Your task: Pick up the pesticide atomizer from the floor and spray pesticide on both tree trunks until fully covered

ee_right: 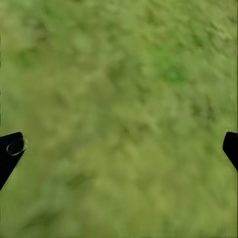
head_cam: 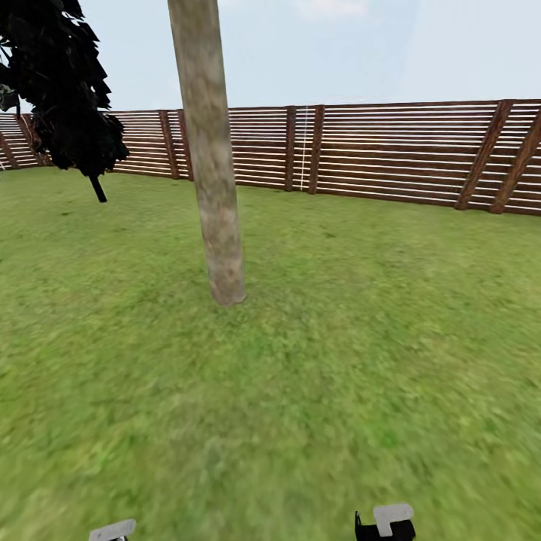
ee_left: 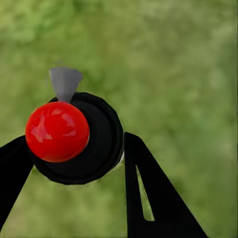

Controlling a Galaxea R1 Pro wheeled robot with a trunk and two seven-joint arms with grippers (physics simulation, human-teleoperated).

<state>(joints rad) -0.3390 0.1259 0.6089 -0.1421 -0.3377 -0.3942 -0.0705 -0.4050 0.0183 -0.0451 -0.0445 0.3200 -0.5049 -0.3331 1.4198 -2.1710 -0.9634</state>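
A thick mottled grey-tan tree trunk (head_cam: 214,173) rises from the lawn ahead, slightly left of centre, a few metres away. In the left wrist view the pesticide atomizer (ee_left: 74,136), a black bottle with a round red top and a grey nozzle, sits between the black fingers (ee_left: 148,193) of my left gripper (ee_left: 74,148), which is shut on it. My right gripper (ee_right: 119,148) is open over bare grass, its two fingertips far apart at the frame's sides. Small parts of both arms peek in at the bottom of the head view. No white specks of pesticide are in the air.
A brown slatted wooden fence (head_cam: 391,154) runs across the back of the lawn. A dark narrow cypress (head_cam: 64,90) stands at the far left. Open grass (head_cam: 338,376) lies between me and the trunk.
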